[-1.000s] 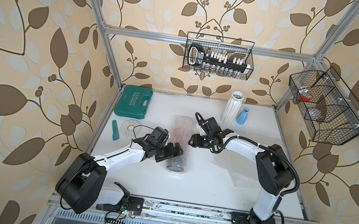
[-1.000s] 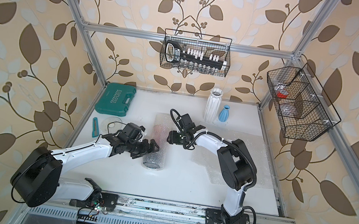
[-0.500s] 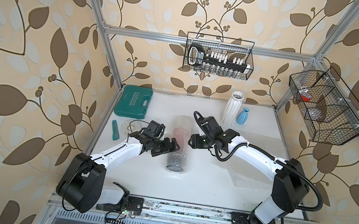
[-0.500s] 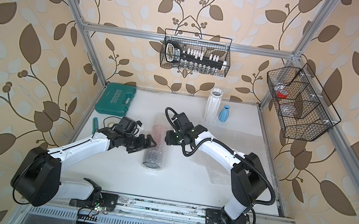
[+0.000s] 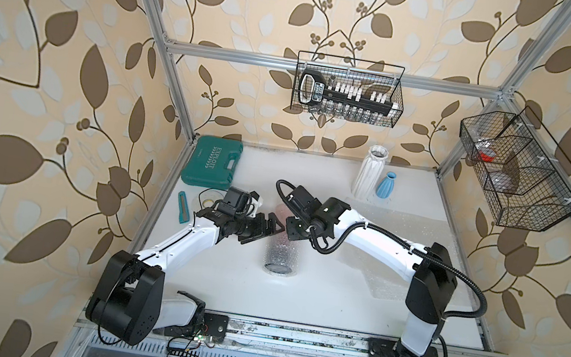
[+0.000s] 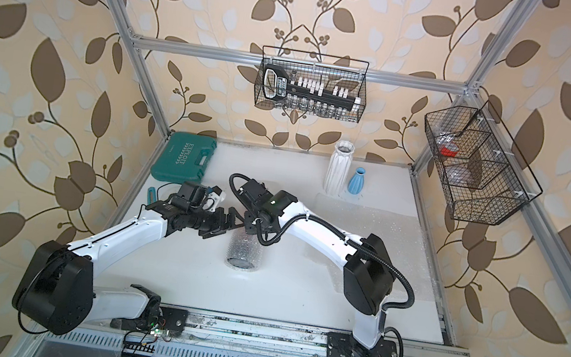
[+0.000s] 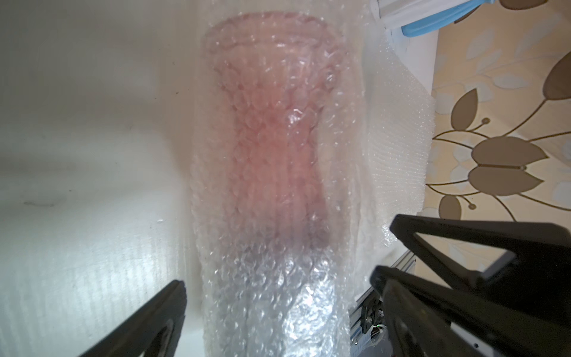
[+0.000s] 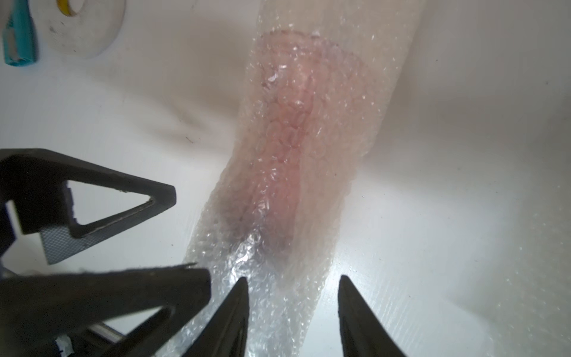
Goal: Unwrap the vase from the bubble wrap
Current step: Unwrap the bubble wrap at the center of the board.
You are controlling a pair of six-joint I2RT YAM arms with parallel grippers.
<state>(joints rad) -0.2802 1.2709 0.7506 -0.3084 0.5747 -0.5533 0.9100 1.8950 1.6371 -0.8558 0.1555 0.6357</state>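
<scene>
White tabletop (image 5: 334,307) bears, centrally, the clear bubble wrap roll (image 5: 280,251), pink vase (image 7: 278,148) still sheathed; left gripper (image 7: 275,278) has risen slightly, still over the roll, jaws wide, empty; right gripper (image 8: 293,279) has narrowed astride the roll's far end, grip unconfirmed; unwrapping seemingly imminent.

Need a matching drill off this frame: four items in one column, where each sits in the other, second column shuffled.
Items
1. bubble-wrapped vase
2. green tool case
3. blue vase
4. socket set

Places
A. inside the hanging wire basket
B. upright, next to the white ribbed vase
C. lying on its side in the middle of the table
D. flat in a back corner, near the teal knife

Pairs: 1-C, 2-D, 3-B, 4-A
</scene>
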